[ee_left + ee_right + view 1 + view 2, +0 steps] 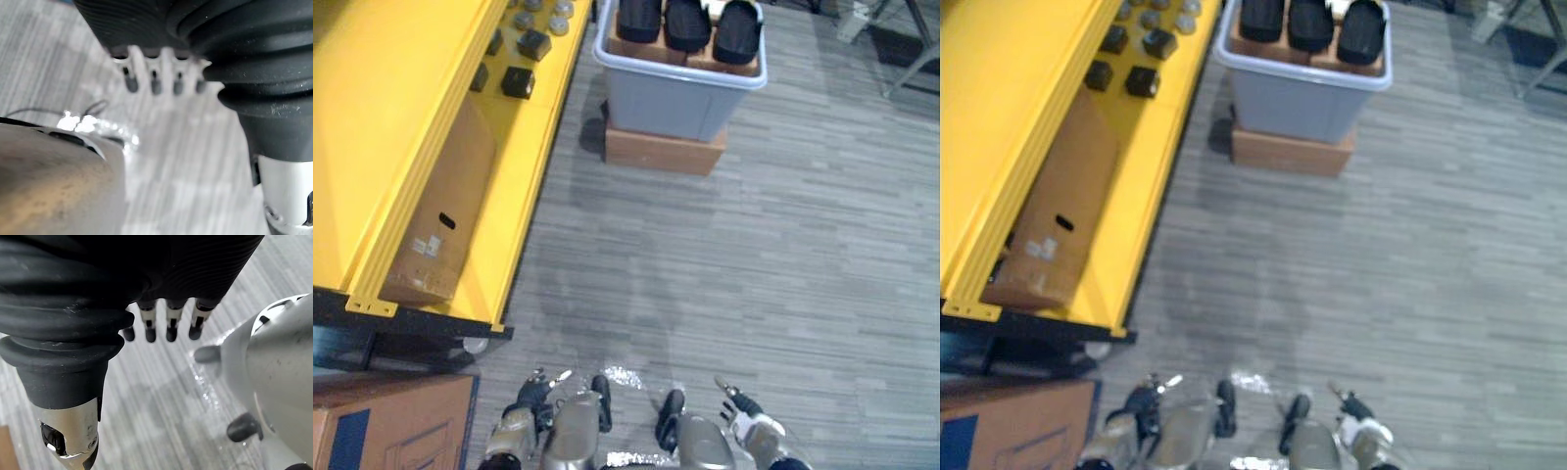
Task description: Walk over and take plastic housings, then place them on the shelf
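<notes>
Three large black plastic housings (685, 24) lie flat in a grey bin (675, 98) at the far middle of the floor. The yellow shelf (524, 196) runs along the left, with small black parts (518, 81) and grey round pieces on its far end. My left hand (533, 397) hangs low at the near left and my right hand (744, 411) at the near right, both far from the bin. The left fingers (154, 83) and the right fingers (171, 328) are straight and hold nothing.
The bin rests on a flat cardboard box (661, 152). A long cardboard box (445, 211) lies on the shelf's lower level. Another cardboard box (391, 426) stands at the near left. Metal furniture legs (911, 49) show at the far right. Grey carpet lies between me and the bin.
</notes>
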Motion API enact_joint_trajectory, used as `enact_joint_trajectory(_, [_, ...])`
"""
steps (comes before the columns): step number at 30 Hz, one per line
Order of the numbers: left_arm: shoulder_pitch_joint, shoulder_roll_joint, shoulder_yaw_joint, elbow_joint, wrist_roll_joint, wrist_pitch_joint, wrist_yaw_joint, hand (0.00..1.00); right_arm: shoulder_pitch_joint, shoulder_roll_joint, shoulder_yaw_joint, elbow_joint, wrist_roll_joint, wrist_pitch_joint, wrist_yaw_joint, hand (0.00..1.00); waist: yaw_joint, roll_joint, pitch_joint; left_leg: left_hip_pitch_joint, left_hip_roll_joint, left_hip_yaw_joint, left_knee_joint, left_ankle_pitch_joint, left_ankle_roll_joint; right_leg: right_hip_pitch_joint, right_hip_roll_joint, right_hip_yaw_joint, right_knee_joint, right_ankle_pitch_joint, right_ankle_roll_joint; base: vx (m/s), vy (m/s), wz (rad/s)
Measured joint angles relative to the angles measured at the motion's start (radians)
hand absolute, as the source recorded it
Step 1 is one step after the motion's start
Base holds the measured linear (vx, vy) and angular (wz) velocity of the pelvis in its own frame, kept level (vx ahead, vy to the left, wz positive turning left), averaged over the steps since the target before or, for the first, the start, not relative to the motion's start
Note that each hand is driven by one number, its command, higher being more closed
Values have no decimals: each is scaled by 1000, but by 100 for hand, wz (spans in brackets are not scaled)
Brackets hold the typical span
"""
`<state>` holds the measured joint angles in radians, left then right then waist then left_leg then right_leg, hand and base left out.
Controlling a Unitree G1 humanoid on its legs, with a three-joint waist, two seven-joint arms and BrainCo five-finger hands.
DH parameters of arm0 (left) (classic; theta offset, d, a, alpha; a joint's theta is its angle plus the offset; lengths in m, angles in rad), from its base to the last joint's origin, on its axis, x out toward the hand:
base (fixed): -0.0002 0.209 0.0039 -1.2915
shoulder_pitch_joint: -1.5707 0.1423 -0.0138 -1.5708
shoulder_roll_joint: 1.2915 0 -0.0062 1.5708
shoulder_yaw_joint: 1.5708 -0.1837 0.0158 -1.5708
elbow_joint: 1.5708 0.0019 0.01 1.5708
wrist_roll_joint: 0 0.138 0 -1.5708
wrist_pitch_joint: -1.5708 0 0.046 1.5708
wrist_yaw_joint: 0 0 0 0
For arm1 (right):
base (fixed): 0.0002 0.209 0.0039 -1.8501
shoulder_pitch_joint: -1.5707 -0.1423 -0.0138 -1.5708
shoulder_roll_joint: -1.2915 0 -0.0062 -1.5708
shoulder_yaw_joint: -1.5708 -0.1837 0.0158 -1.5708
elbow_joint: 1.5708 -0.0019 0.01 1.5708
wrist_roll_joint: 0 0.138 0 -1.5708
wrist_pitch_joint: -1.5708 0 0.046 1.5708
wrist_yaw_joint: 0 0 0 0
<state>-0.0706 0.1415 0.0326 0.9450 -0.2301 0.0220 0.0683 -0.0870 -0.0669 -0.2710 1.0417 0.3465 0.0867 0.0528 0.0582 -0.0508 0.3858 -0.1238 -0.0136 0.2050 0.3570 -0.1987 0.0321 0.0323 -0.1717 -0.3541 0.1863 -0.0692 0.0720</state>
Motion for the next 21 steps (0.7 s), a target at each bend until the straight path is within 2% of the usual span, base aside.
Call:
enact_joint_trajectory(3, [27, -5, -16, -3, -3, -10, 2, 0, 14, 10, 7, 0, -11, 10, 16, 0, 0, 2, -2, 59, -1, -4, -4, -6, -9, 60, 0, 0, -2, -21, 8, -38, -33, 5])
enact_joint_trajectory(5, [38, -9, -17, -1, -2, -17, 3, 0, 30, 9, 19, -2, -28, 20, 20, 0, 0, 10, -14, 76, -1, -9, -7, -20, 5, 79, -2, -1, -5, -46, 26, -76, -25, 0])
enact_joint_trajectory(8, [71, -31, -18, 5, 5, -19, 3, 0, 87, -1, 21, -3, -60, 46, 24, 0, -10, 39, -63, 97, -1, -36, -24, -21, 11, 106, 2, -24, -12, -51, 33, -85, -11, 15])
enact_joint_trajectory(10, [90, -35, -21, 10, 11, -20, 3, 0, 110, -12, 33, -1, -69, 49, 31, 0, -10, 47, -101, 109, -4, -37, -42, -13, 15, 111, 1, -28, -22, -51, 33, -56, 5, 5])
enact_joint_trajectory(12, [114, -33, -46, 18, 14, -31, 7, 0, 122, -15, 45, 4, -68, 64, 29, 0, -11, 48, -148, 112, -8, -36, -73, 8, 15, 109, 1, -29, -34, -48, 35, -49, 0, -1])
enact_joint_trajectory(17, [117, -34, -44, 17, 18, -39, 19, 0, 102, -19, 61, 24, -60, 111, 4, 0, -10, 35, -161, 121, -8, -21, -114, 31, 12, 104, 7, -22, -73, -21, 34, -39, 7, -6])
enact_joint_trajectory(18, [117, -34, -42, 16, 18, -37, 21, 0, 100, -19, 61, 24, -52, 116, -2, 0, -9, 30, -162, 118, -6, -14, -110, 27, 16, 98, 7, -19, -68, -26, 37, -15, 46, -22])
enact_joint_trajectory(20, [118, -31, -25, 15, 31, -29, 33, 0, 98, -20, 57, 20, -26, 120, -14, 0, -10, 24, -165, 90, 1, -1, -60, -14, 34, 57, -11, -13, 7, -57, 70, 18, 63, -17])
enact_joint_trajectory(21, [112, -32, -11, 13, 50, -28, 38, 0, 97, -27, 40, 9, -1, 119, -19, 0, -19, 27, -161, 90, 9, -1, -29, -42, 46, 25, -31, -1, 122, -70, 85, 39, 105, -12])
